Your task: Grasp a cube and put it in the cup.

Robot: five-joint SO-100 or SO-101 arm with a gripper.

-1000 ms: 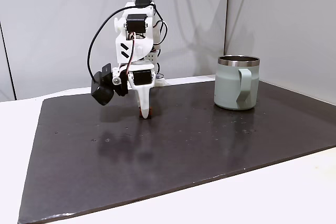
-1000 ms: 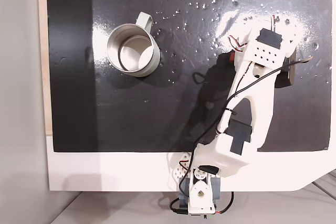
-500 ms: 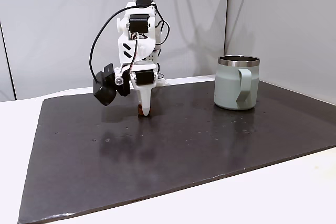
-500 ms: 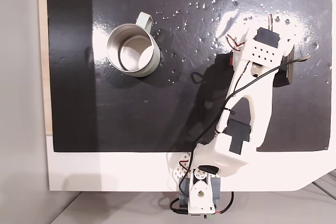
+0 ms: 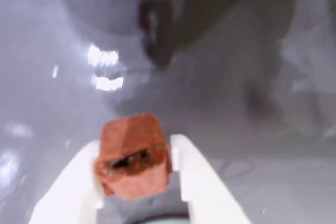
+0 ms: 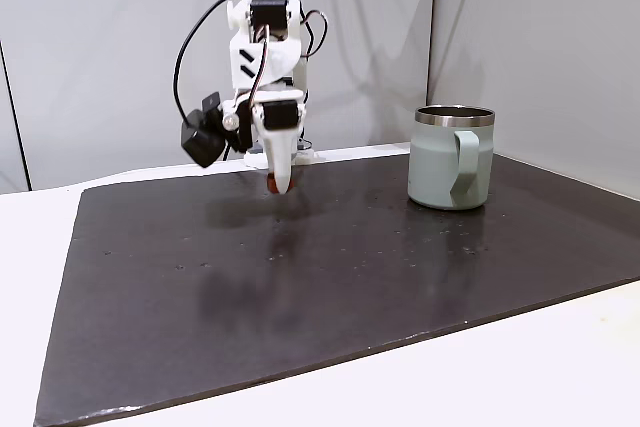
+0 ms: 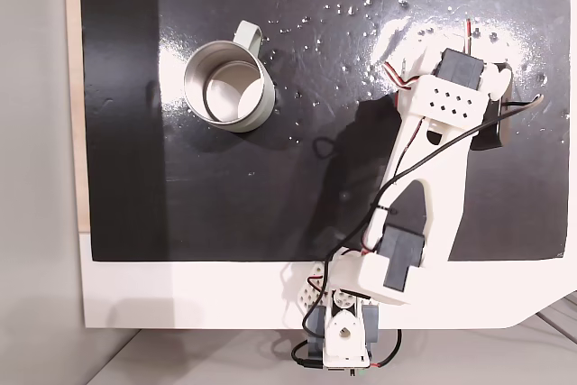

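Cube (image 5: 134, 156) — reddish-brown block, pinched between the two white fingers (image 5: 71, 187) of the gripper (image 5: 135, 174) in the wrist view; its top face shows a dark scuffed patch. It sits near the fingertips, a little tilted, with part of it standing proud of them. In a fixed view from the side it is a small brown speck at the gripper tip (image 6: 278, 185), seemingly just clear of the mat, though the gap is too small to be sure.

Gripper — clenched on the cube, pointing straight down, so the block hangs below the wrist and the mat stays in sight beneath it.

Arm (image 7: 424, 187) — white, reaching from its base at the near edge toward the far right of the mat in a fixed view from above.

Cup (image 6: 451, 158) — sage green, steel rim, upright, mouth open and empty (image 7: 228, 86); handle turned toward the side camera. Well apart from the gripper — right of it from the side, left of it from above.

Mat (image 6: 350, 267) — dark, glossy, on a white table (image 6: 560, 367).

Status — grasp made; judged next: a higher lift to clear the rim, then travel across to the cup.
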